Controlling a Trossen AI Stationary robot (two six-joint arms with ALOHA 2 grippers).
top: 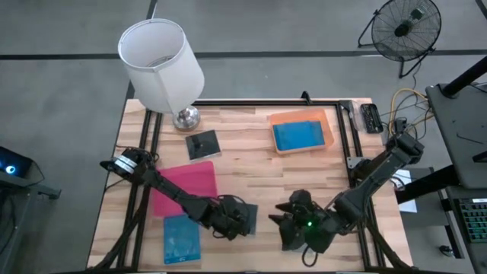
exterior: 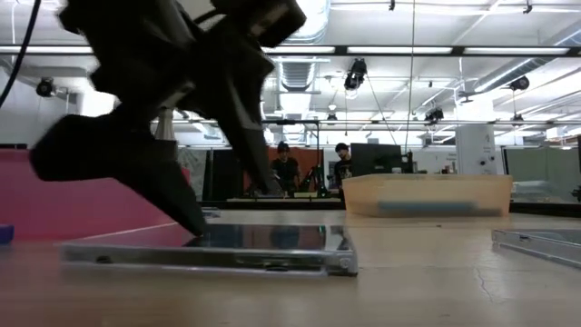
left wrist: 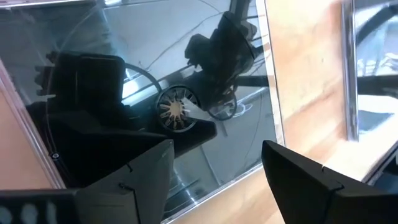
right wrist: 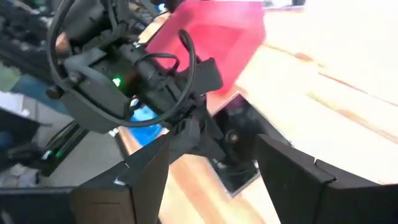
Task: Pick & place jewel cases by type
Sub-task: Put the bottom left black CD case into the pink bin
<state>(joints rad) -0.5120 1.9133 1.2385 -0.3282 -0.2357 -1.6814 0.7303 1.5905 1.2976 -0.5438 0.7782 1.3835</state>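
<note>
A dark jewel case [top: 247, 211] lies flat on the wood near the table's front, right of the pink tray [top: 186, 186]. My left gripper [left wrist: 217, 180] stands open over it, one finger above its top face and the other past its edge over bare wood. My right gripper [right wrist: 211, 180] hangs open in the air to the right of that case, pointing toward it, with nothing between its fingers. A blue jewel case [top: 181, 240] lies at the front left. Another dark case [top: 202, 144] lies near the lamp. The orange tray [top: 300, 135] holds a blue case. My left gripper comes slanting down from the table's left. In the low view one fingertip [exterior: 192, 227] meets the dark case's top face [exterior: 218, 238] near one edge, but I cannot tell whether it really touches. The case lies flat on the table.
A white lamp [top: 163, 65] with a chrome base [top: 186, 118] stands at the far left. The edge of a clear flat case [exterior: 545, 243] shows low at the right of the low view. People stand in the room far behind the table.
</note>
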